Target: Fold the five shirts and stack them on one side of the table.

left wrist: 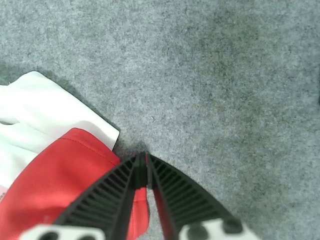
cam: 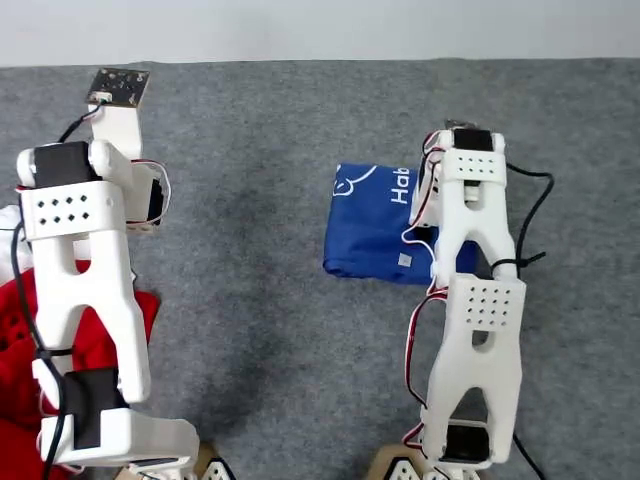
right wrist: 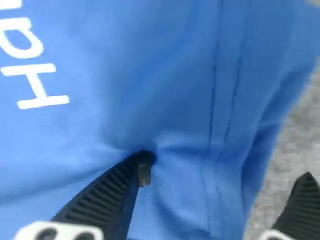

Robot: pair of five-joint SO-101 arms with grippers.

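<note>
- The blue shirt (cam: 372,228) lies right of centre in the high view, apparently folded into a block, partly under the right arm (cam: 470,300)
- The right gripper (right wrist: 225,175) is spread wide over it, one finger pressing a dimple into the cloth
- The left gripper (left wrist: 146,172) has its tips together with nothing between them, over the grey table (left wrist: 225,75) just beside the red shirt (left wrist: 55,185)
- The red shirt and a white shirt (left wrist: 45,110) lie bunched at the left edge
</note>
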